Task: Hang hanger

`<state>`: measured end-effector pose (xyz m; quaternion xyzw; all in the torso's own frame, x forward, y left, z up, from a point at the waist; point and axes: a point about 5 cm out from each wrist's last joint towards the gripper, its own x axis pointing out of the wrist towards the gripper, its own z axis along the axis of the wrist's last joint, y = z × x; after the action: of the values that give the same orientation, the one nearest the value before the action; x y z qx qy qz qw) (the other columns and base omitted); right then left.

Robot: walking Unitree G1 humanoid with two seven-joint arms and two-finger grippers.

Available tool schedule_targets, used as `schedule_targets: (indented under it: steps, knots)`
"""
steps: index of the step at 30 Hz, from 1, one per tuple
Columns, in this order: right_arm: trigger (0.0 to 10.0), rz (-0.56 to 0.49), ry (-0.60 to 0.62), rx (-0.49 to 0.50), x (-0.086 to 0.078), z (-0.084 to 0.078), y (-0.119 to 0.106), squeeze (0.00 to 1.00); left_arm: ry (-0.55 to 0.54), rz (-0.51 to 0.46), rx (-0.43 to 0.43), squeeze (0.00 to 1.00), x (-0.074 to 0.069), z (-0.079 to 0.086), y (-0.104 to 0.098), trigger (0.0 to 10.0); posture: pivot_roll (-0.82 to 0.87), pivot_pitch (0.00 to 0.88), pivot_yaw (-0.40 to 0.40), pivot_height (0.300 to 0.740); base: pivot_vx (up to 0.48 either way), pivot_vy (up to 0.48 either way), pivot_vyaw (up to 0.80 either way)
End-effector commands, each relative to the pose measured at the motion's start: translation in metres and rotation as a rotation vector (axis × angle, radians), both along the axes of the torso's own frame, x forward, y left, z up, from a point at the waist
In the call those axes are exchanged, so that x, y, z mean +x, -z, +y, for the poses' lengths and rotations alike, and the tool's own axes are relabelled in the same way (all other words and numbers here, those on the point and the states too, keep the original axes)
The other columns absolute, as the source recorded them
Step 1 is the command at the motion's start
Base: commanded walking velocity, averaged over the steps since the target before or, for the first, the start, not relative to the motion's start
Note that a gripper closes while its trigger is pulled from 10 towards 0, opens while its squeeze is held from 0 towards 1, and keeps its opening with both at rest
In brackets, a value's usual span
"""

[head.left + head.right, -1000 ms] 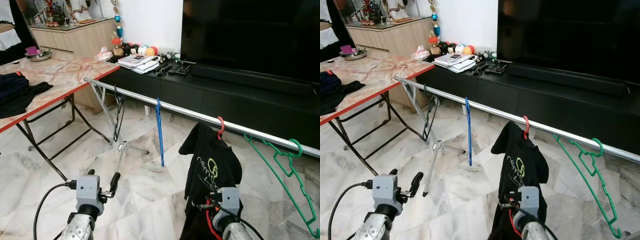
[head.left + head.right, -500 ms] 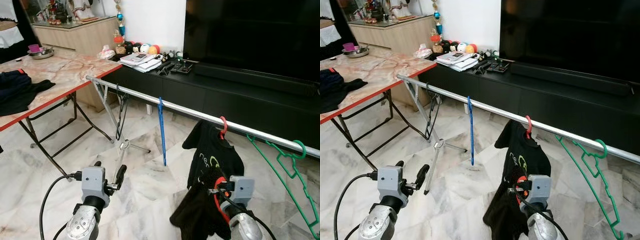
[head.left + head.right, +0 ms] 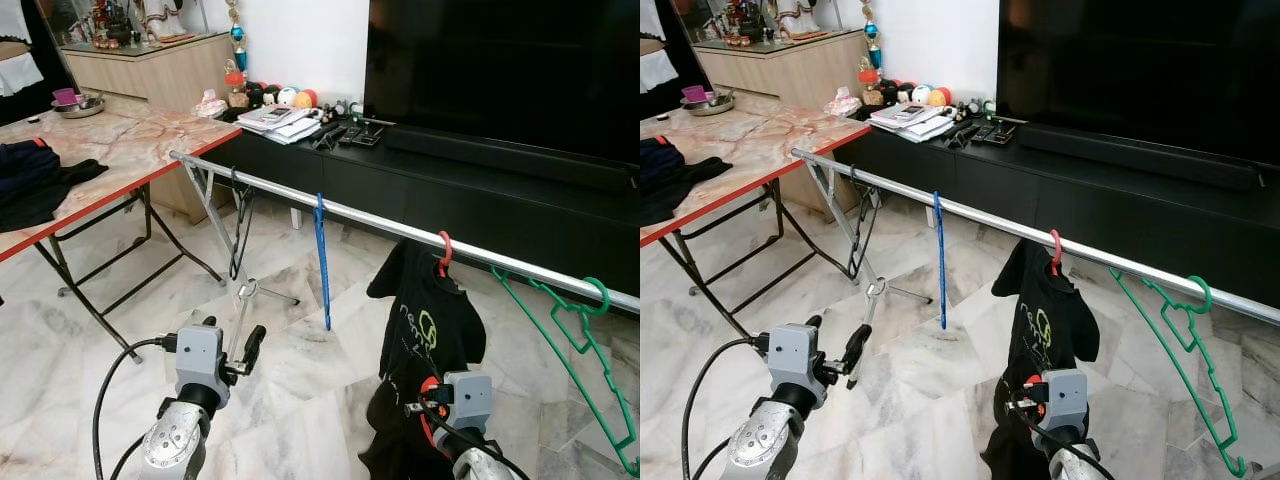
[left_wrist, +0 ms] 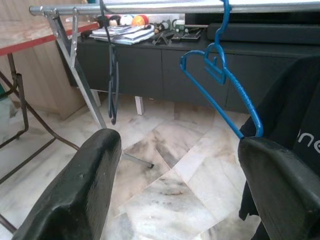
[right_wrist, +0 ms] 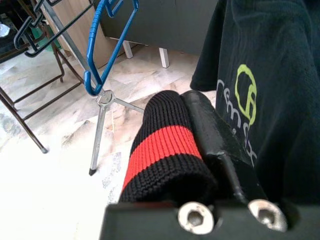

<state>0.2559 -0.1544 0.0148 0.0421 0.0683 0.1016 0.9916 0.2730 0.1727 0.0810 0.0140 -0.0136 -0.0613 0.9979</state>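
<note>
Right gripper (image 5: 200, 150) pinches black-and-red knit cuff (image 5: 165, 155), low beside black shirt (image 3: 425, 320) on rail (image 3: 380, 222). Left gripper (image 4: 175, 185) spread wide, facing blue hanger (image 4: 220, 75).

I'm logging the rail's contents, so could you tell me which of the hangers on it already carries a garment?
The red hanger, between the blue hanger and green hanger, carries a black T-shirt; the others hang bare.
</note>
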Motion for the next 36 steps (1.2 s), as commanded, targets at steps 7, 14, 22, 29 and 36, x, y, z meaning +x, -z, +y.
schedule_targets:
  steps: [7, 14, 22, 29, 36]
  knots:
    - [10.0, -0.040, -0.008, -0.012, 0.008, 0.001, -0.011, 0.00, 0.005, -0.007, -0.012, 0.00, 0.001, -0.001, -0.006, 10.0, 0.07, 0.000, 0.047, 0.740, 0.071, 0.000, 0.00]
    - [10.0, -0.042, -0.020, -0.017, 0.009, 0.005, -0.011, 0.00, 0.013, -0.015, -0.013, 0.00, 0.003, -0.003, -0.009, 10.0, 0.08, 0.002, 0.047, 0.740, 0.258, 0.000, 0.00]
    - [10.0, -0.043, -0.030, -0.029, 0.010, 0.007, -0.012, 0.00, 0.018, -0.018, -0.008, 0.00, 0.003, -0.003, -0.011, 10.0, 0.08, 0.008, 0.046, 0.740, 0.296, 0.000, 0.00]
    - [10.0, -0.044, -0.033, -0.029, 0.011, 0.008, -0.012, 0.00, 0.025, -0.026, -0.006, 0.00, 0.004, -0.004, -0.014, 10.0, 0.08, 0.011, 0.047, 0.740, 0.339, 0.000, 0.00]
    - [10.0, -0.041, -0.043, -0.031, 0.011, 0.011, -0.011, 0.00, 0.030, -0.033, -0.002, 0.00, 0.005, -0.005, -0.016, 10.0, 0.08, 0.013, 0.046, 0.740, 0.345, 0.000, 0.00]
